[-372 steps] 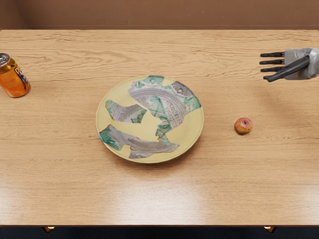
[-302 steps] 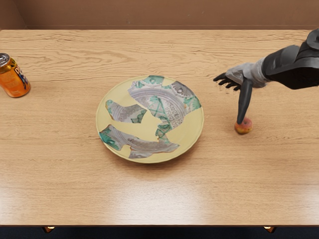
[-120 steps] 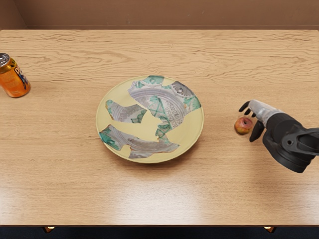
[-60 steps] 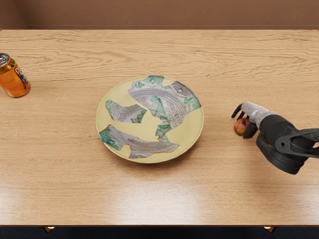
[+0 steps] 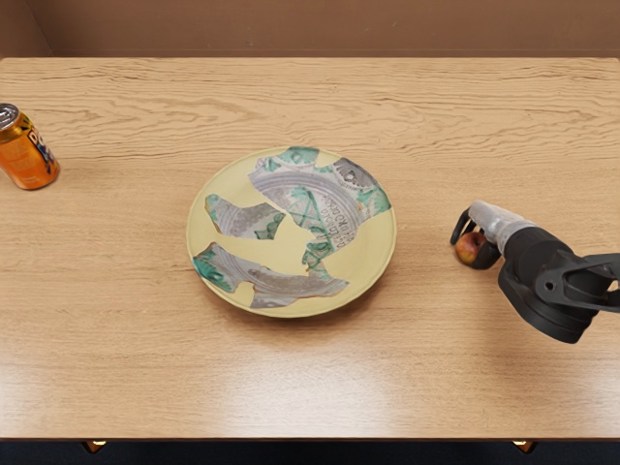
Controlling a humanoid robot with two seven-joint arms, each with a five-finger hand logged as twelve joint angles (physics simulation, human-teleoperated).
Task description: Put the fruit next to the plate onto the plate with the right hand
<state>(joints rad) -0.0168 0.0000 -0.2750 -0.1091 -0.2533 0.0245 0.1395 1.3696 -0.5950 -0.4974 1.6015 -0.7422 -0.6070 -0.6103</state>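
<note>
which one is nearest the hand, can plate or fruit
The small red fruit, right of the plate: the right hand curls around it. The orange can stands far left.

a plate (image 5: 376,254) lies at the middle of the table (image 5: 310,378), a can (image 5: 26,148) stands at its far left, and the fruit (image 5: 468,249) sits right of the plate, enclosed by the right hand (image 5: 481,229).

- fruit (image 5: 468,249), 3 o'clock of plate (image 5: 373,260): mostly visible between curled fingers and thumb of right hand (image 5: 481,229); only its edges are covered.
- right forearm (image 5: 557,286): cut by frame edge at 4 o'clock.
- can (image 5: 23,148), 10 o'clock: label lettering too small to read.
</note>
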